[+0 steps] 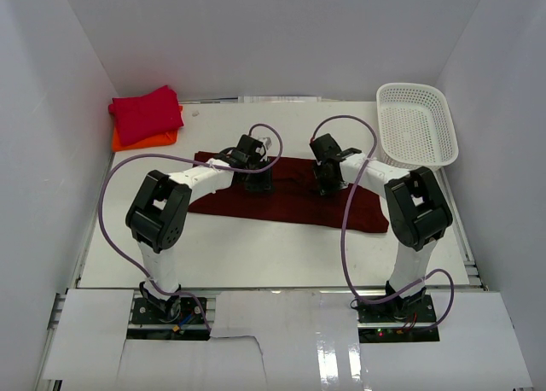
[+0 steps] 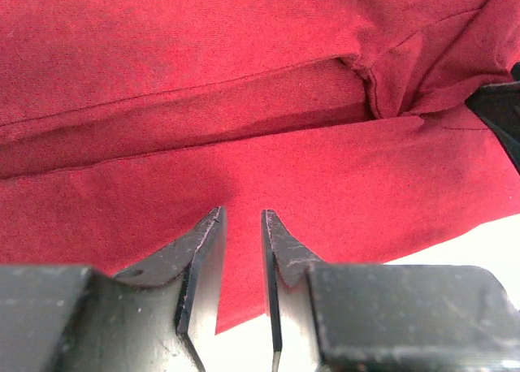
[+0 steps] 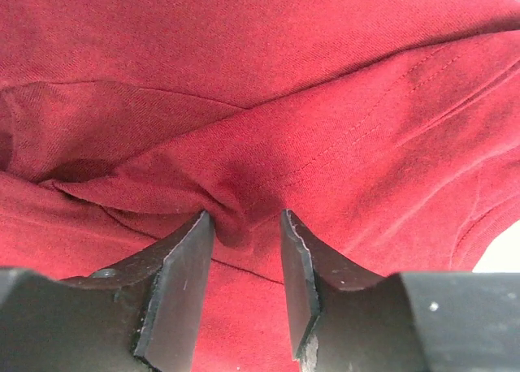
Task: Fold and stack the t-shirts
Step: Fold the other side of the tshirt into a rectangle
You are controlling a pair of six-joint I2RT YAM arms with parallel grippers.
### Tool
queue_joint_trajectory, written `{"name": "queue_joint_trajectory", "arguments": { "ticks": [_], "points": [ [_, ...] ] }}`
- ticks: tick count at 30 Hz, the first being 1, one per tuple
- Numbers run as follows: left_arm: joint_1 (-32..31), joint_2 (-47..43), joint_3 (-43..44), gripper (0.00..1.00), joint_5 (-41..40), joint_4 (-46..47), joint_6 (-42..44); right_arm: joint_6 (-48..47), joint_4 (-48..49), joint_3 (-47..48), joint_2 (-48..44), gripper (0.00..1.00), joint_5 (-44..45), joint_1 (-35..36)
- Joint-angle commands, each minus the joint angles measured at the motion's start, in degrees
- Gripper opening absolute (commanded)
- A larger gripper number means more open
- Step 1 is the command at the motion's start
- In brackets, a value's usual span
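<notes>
White walls are closing in a white table (image 1: 256, 254) on three sides. A dark maroon soft cloth t-shirt (image 1: 290, 205) is lying across the middle of this table as a long band, and both arms are reaching onto it from the near edge.

The right gripper (image 3: 245, 218) is part open over the cloth. A small ridge of maroon fabric is bunching up between its two fingers, but they are apart and not clamped on the shirt. The left gripper (image 2: 242, 214) is standing at the hem, where the table is showing white beside the cloth. Its fingers are part open with a clear gap, and no layer is caught between them. The two grippers are sitting apart along the band, probably to bring the fold over evenly.

At the far left corner a bright crimson folded cloth t-shirt (image 1: 147, 113) is resting on an orange folded cloth t-shirt (image 1: 149, 140). This seems to be the stack waiting for the maroon one. A white plastic mesh basket (image 1: 409, 86) is standing at the far right, apart from the work.
</notes>
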Motion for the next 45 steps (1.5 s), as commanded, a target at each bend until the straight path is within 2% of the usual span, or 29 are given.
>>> {"name": "queue_joint_trajectory", "arguments": {
  "ticks": [1, 12, 26, 30, 38, 40, 45],
  "points": [
    [0.1, -1.9, -0.8, 0.35, 0.9, 0.6, 0.5, 0.5, -0.1, 2.8, 0.2, 0.43, 3.6, 0.5],
    [0.1, -1.6, -1.5, 0.35, 2.0, 1.0, 0.1, -1.5, -0.2, 9.7, 3.1, 0.45, 6.2, 1.7],
    [0.1, -2.0, -3.0, 0.35, 2.1, 1.0, 0.1, -3.6, 3.5, 18.9, 9.5, 0.49, 4.8, 1.8],
    [0.0, -2.0, -3.3, 0.35, 2.2, 1.0, 0.2, -3.6, 6.4, 18.1, 8.1, 0.50, 4.3, 1.8],
    [-0.1, -2.8, -3.9, 0.34, 2.4, 0.9, 0.2, -5.5, 18.1, 11.5, 1.5, 0.53, 4.3, 1.8],
    [-0.2, -3.3, -4.0, 0.34, 2.3, 1.0, 0.1, -5.1, 16.8, 12.3, 1.0, 0.54, 3.9, 1.7],
    [-0.1, -6.2, -1.6, 0.34, 1.4, -0.7, 1.2, -1.3, 5.0, 15.7, 0.4, 0.53, 3.3, 1.7]
  ]
}}
